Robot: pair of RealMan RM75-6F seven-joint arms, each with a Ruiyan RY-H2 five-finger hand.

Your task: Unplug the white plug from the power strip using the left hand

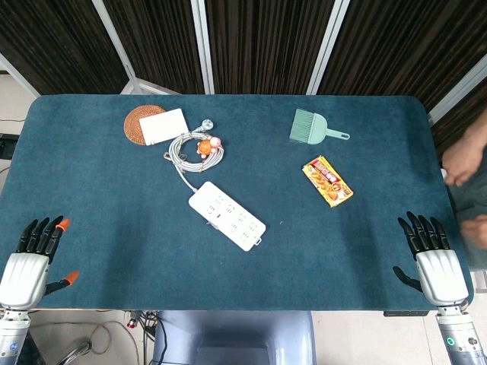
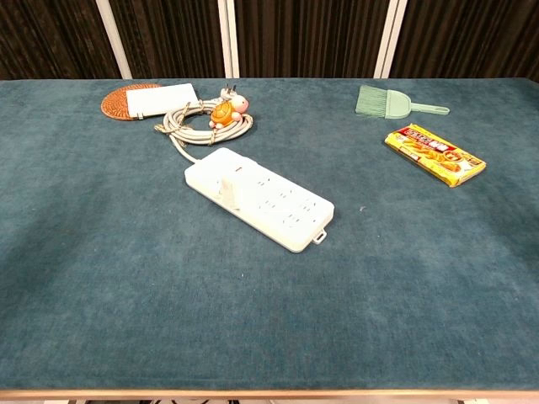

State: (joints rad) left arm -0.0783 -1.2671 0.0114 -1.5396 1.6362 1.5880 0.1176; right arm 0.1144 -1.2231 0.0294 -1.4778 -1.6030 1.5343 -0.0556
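Observation:
A white power strip (image 1: 227, 215) (image 2: 261, 199) lies diagonally mid-table. A small white plug (image 2: 230, 190) (image 1: 212, 212) stands upright in it near the cord end. The strip's grey cord (image 1: 192, 148) (image 2: 198, 120) is coiled behind it, with a small orange toy on top. My left hand (image 1: 34, 255) hovers over the table's front left corner, fingers apart, holding nothing, far from the strip. At the front right edge my right hand (image 1: 430, 255) hovers the same way, empty. Neither hand shows in the chest view.
A round woven coaster (image 1: 137, 122) with a white box (image 1: 163, 125) on it sits at back left. A green brush (image 1: 313, 128) and a yellow snack packet (image 1: 327, 181) lie at the right. A person's hands (image 1: 464, 163) show past the right edge.

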